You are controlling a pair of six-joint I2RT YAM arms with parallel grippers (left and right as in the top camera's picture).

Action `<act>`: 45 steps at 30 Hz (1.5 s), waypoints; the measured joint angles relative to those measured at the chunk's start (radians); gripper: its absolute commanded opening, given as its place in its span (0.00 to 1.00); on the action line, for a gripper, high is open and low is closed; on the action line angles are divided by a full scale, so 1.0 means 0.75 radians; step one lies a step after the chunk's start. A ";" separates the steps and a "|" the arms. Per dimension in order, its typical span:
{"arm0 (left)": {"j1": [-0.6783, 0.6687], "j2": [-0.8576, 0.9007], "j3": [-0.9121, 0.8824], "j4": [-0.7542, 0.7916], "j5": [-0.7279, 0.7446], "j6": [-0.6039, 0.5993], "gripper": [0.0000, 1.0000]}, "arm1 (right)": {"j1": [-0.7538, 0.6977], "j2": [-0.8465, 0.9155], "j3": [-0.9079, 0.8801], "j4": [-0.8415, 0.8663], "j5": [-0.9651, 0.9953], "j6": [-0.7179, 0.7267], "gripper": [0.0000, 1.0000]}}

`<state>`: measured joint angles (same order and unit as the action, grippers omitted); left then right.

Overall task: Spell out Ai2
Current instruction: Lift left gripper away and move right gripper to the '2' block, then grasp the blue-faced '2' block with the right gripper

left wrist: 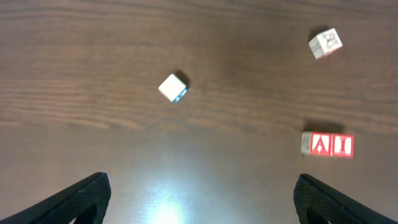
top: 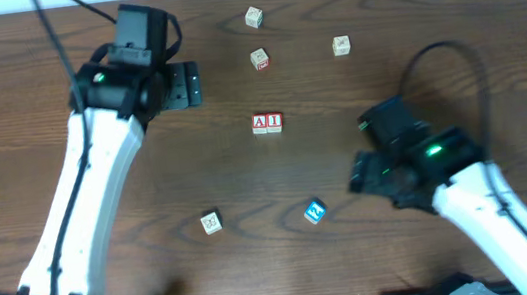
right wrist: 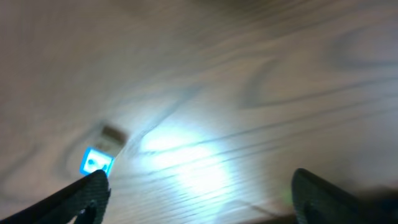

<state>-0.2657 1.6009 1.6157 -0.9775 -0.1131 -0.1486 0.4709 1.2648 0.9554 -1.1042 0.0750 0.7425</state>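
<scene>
My left gripper point(left wrist: 202, 182) is spread wide with nothing between the fingers point(left wrist: 87, 196), only bare table point(top: 447, 4) below. My right gripper point(right wrist: 200, 176) is wide open too and holds nothing.

The A cube point(top: 261, 123) and I cube point(top: 273, 121) sit touching, side by side, mid-table, A on the left, red letters up. In the left wrist view they are off to the right, above the right fingertip and outside the jaws.

The blue 2 cube point(top: 315, 211) is apart from them, lower on the table, between the pair and my right arm. In the blurry right wrist view it is just beside the left fingertip, not gripped.

The left wrist view also shows a white cube with a blue side point(left wrist: 173, 88) and a pale picture cube point(left wrist: 325, 43).
</scene>
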 measured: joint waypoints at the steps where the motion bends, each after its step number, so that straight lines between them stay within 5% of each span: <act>1: 0.000 -0.011 0.000 -0.021 -0.004 0.001 0.96 | 0.066 0.017 -0.026 0.037 -0.028 -0.038 0.95; 8: 0.001 0.013 -0.003 -0.073 -0.027 0.026 0.95 | 0.346 0.126 -0.042 0.010 -0.063 -0.247 0.97; 18: 0.001 0.013 -0.003 -0.077 -0.065 0.204 0.95 | 0.348 0.336 -0.042 0.223 -0.104 -0.636 0.99; 45: 0.000 0.013 -0.003 -0.077 -0.079 0.234 0.95 | 0.240 0.419 -0.081 0.408 -0.310 -1.213 0.88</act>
<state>-0.2657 1.6104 1.6138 -1.0351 -0.1726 0.0269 0.6506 1.5791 0.8944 -0.7979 -0.1574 -0.1669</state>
